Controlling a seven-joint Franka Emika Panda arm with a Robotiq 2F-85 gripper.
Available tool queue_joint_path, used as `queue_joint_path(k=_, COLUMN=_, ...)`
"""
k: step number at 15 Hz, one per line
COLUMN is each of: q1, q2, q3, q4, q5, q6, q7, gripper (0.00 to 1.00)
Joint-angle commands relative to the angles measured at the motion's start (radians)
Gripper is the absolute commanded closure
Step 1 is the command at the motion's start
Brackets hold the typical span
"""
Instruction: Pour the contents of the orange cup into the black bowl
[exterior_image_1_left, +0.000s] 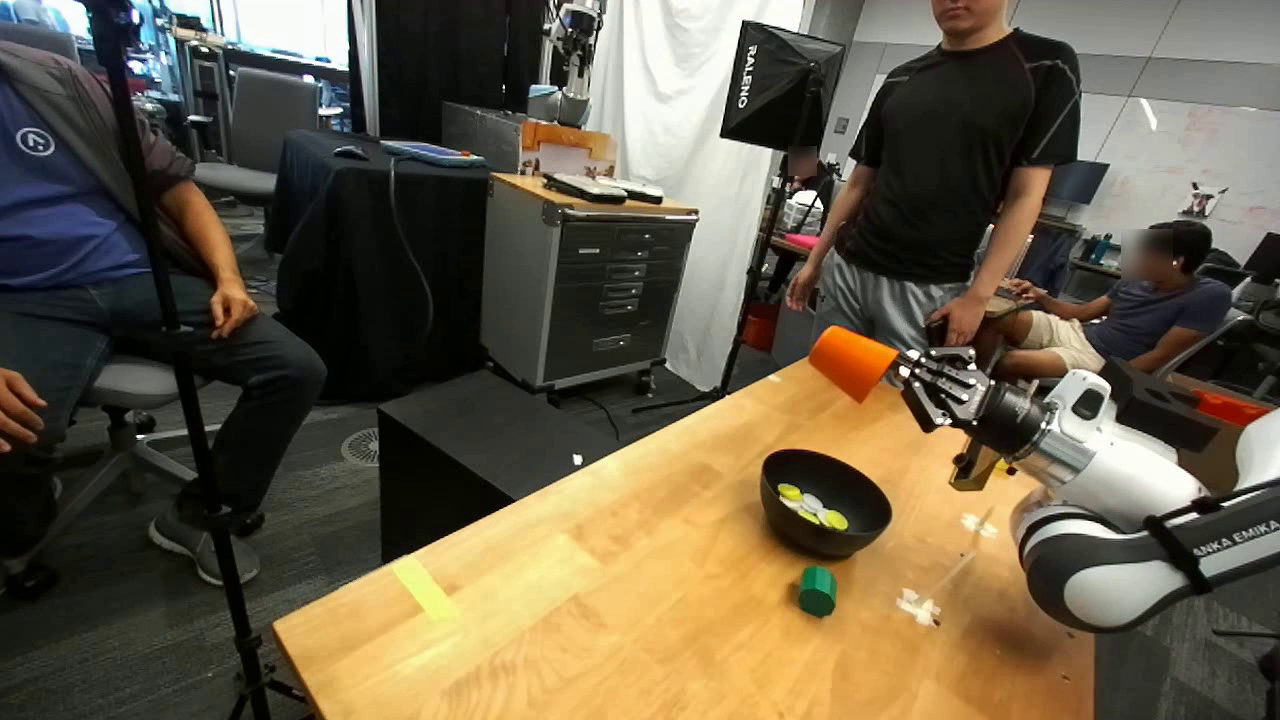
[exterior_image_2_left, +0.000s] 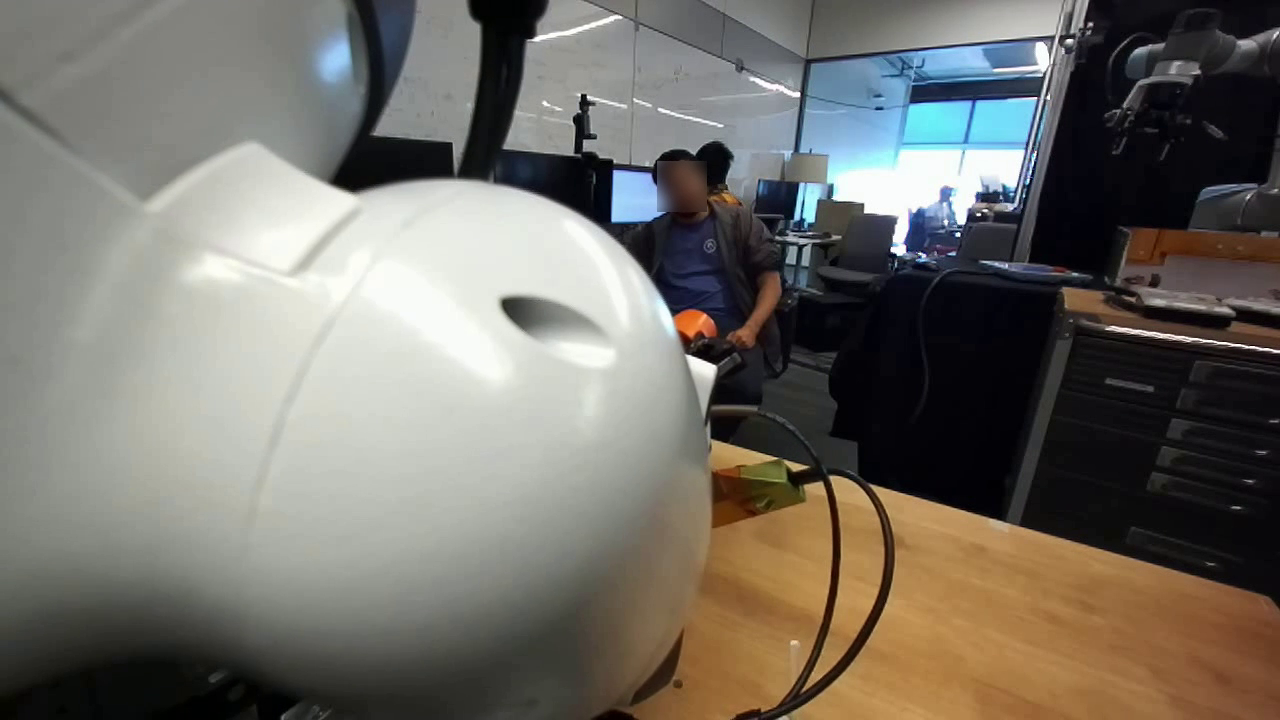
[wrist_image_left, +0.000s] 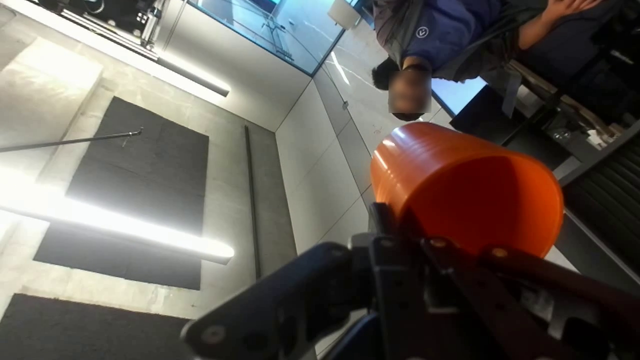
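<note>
The orange cup is held in the air, lying on its side and tilted, above the table and farther back than the bowl in an exterior view. It also shows small in an exterior view. My gripper is shut on the cup's wall near its wide, open end. In the wrist view the cup's mouth faces the camera, and its visible inside is bare orange. The black bowl stands upright on the table. Several yellow and white discs lie in it.
A green block stands on the wooden table just in front of the bowl. Yellow tape marks the near left edge. A person stands at the far edge. A black box stands beside the table. Cables hang from the arm.
</note>
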Motion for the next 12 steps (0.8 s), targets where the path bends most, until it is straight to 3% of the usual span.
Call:
queue_joint_path(k=1, q1=-0.002, q2=0.009, q3=0.008, q4=-0.010, q5=0.066, q6=0.022, q7=-0.050, gripper=0.96)
queue_joint_path(k=5, q1=0.009, q2=0.003, q3=-0.011, q4=-0.045, q5=0.177, q6=0.029, q7=-0.050, gripper=0.96)
queue_joint_path(k=12, q1=0.002, q2=0.006, q3=-0.010, q4=-0.114, q5=0.251, q6=0.029, q7=-0.043, gripper=0.96)
